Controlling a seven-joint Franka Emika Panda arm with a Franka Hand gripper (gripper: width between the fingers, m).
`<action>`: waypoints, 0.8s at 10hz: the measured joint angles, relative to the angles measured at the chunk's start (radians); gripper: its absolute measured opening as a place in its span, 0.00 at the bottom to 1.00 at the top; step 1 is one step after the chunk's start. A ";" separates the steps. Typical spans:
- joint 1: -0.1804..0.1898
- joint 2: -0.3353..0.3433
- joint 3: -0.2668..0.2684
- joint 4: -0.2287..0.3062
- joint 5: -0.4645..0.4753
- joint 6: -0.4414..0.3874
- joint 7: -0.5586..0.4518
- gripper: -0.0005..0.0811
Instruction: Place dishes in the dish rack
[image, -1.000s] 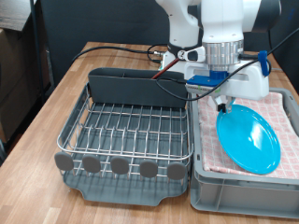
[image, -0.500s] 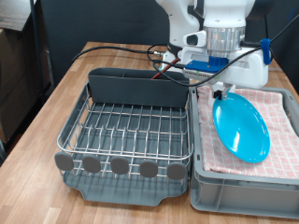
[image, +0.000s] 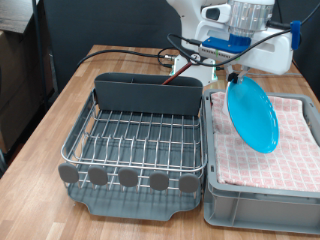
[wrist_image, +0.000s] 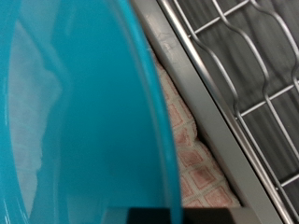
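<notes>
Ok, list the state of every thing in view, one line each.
plate: lifted clear of the cloth, tilted nearly on edge, hanging from the gripper.
gripper: shut on the plate's rim, above the bin.
dish rack: no dishes visible in it.
bin: pink checked cloth lining it, nothing else seen on the cloth.

White arm (image: 215, 12), blue wrist block (image: 232, 43), black cables (image: 190, 48)
</notes>
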 joint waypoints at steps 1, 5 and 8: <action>0.001 -0.006 0.005 0.020 0.002 -0.035 -0.010 0.03; -0.006 -0.010 0.006 0.036 -0.085 -0.083 0.032 0.03; -0.025 -0.066 0.002 0.058 -0.255 -0.203 0.044 0.03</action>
